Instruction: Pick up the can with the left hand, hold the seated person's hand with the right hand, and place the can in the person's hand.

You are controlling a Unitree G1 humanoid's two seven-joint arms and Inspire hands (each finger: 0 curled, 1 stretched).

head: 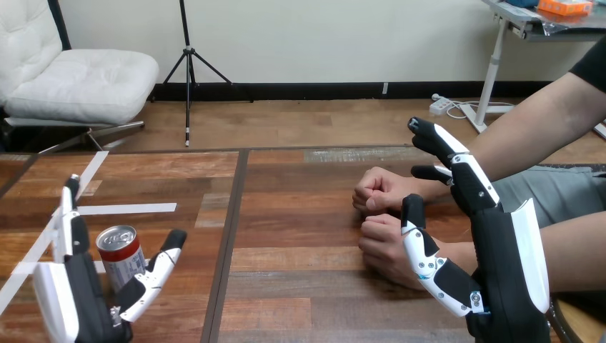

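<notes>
A red and silver can (122, 255) stands upright on the wooden table (300, 214) at the lower left. My left hand (78, 300) is open around it, fingers straight on its left and thumb on its right, with gaps showing on both sides. My right hand (479, 250) is open at the right, fingers straight and pointing away, its thumb in front of the nearer of the person's hands (386, 246). That hand is a closed fist on the table. The person's farther hand (379, 191), also a fist, lies just beyond it. Both forearms come in from the right.
White tape strips (128, 209) are stuck to the table's left part, behind the can. A dark seam (232, 236) runs front to back between the two tabletop halves. The table's far edge (214, 151) lies beyond both hands.
</notes>
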